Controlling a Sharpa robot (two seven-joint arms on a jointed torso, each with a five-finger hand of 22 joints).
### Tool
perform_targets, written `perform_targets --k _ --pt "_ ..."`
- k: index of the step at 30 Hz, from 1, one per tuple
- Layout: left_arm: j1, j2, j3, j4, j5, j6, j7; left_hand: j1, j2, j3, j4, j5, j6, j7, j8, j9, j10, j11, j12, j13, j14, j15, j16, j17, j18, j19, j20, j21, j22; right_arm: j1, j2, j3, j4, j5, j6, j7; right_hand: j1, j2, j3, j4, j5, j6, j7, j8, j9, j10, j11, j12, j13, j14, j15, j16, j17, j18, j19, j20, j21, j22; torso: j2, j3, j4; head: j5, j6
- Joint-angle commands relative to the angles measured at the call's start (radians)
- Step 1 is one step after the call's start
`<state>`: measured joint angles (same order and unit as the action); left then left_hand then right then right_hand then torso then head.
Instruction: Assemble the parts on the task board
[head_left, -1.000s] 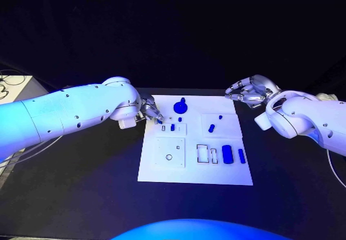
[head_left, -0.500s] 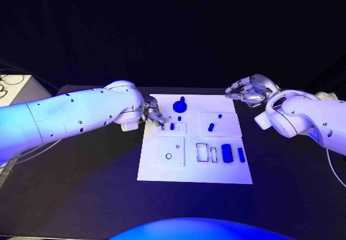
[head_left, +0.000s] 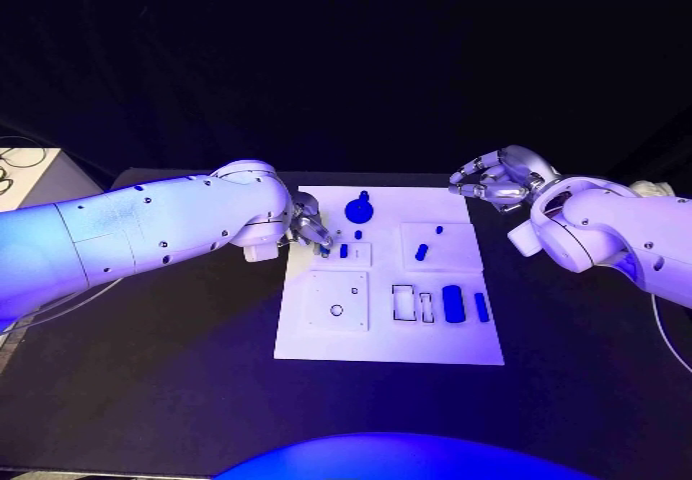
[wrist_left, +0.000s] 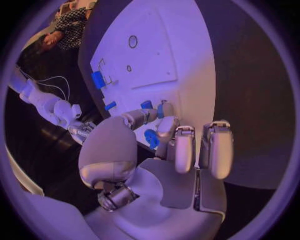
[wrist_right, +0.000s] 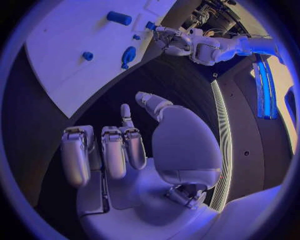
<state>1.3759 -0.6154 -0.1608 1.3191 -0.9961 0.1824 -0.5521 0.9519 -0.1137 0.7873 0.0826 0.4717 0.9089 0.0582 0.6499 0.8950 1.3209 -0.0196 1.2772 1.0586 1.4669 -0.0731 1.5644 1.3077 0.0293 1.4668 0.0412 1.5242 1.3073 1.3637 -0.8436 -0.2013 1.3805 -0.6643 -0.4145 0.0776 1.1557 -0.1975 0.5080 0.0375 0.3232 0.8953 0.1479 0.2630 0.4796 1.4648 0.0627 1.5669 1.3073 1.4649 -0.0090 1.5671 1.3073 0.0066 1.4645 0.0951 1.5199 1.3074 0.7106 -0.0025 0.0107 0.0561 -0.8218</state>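
Nearest the robot, the flat white rectangular task board (head_left: 389, 335) lay mid-table, its near half carrying a long blue rounded bar (head_left: 454, 304) beside a slimmer blue strip (head_left: 482, 308). Farther up sat a short blue peg (head_left: 421, 253), then a blue disc-shaped knob (head_left: 358, 210) near the far edge. At the board's left edge the left hand (head_left: 307, 227) hovered, fingers curled close over a small blue piece (wrist_left: 151, 138); whether they gripped it couldn't be told. Beyond the far right corner, the right hand (head_left: 498, 180) hung with fingers curled in, holding nothing. No writing was readable.
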Motion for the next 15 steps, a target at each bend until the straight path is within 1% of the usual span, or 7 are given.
perform_targets --k 1,6,15 --pt "0.000 0.003 0.000 0.003 -0.007 0.044 -0.001 0.006 0.003 0.164 -0.169 0.004 0.011 -0.008 0.006 -0.001 0.007 -0.003 0.002 0.000 0.104 -0.004 0.006 0.263 -0.011 0.058 -0.008 0.004 0.195 0.000 0.000 0.000 0.001 -0.002 0.014 0.005 -0.001 -0.003 0.000 0.004 0.002 0.000 0.003 -0.005 0.001 0.106 0.005 0.004 0.264 0.106 0.005 0.004 0.263 0.007 0.081 0.005 -0.003 0.232 -0.001 -0.0003 0.0002 -0.001 -0.001" --pt "0.000 0.004 0.000 0.000 -0.010 0.053 0.000 0.006 0.003 0.163 -0.170 0.004 0.011 -0.008 0.006 -0.001 0.007 -0.003 0.001 -0.001 0.104 -0.004 0.006 0.263 -0.010 0.057 -0.008 0.003 0.195 0.000 0.000 0.000 0.001 -0.002 0.014 0.005 -0.001 -0.003 0.000 0.004 0.002 0.000 0.003 -0.005 0.001 0.106 0.005 0.004 0.264 0.106 0.005 0.004 0.263 0.007 0.081 0.005 -0.003 0.232 0.000 -0.0011 0.0005 -0.001 -0.001" --pt "0.000 0.006 0.000 -0.009 -0.014 0.061 0.005 0.005 0.002 0.162 -0.170 0.004 0.011 -0.008 0.006 -0.001 0.007 -0.003 0.001 -0.001 0.104 -0.004 0.006 0.263 -0.010 0.057 -0.008 0.003 0.193 0.000 0.000 0.000 0.001 -0.002 0.015 0.005 -0.001 -0.003 0.000 0.004 0.002 0.000 0.003 -0.005 0.001 0.106 0.005 0.004 0.264 0.106 0.005 0.004 0.263 0.007 0.081 0.005 -0.003 0.232 0.000 -0.0005 0.0005 0.000 -0.002"
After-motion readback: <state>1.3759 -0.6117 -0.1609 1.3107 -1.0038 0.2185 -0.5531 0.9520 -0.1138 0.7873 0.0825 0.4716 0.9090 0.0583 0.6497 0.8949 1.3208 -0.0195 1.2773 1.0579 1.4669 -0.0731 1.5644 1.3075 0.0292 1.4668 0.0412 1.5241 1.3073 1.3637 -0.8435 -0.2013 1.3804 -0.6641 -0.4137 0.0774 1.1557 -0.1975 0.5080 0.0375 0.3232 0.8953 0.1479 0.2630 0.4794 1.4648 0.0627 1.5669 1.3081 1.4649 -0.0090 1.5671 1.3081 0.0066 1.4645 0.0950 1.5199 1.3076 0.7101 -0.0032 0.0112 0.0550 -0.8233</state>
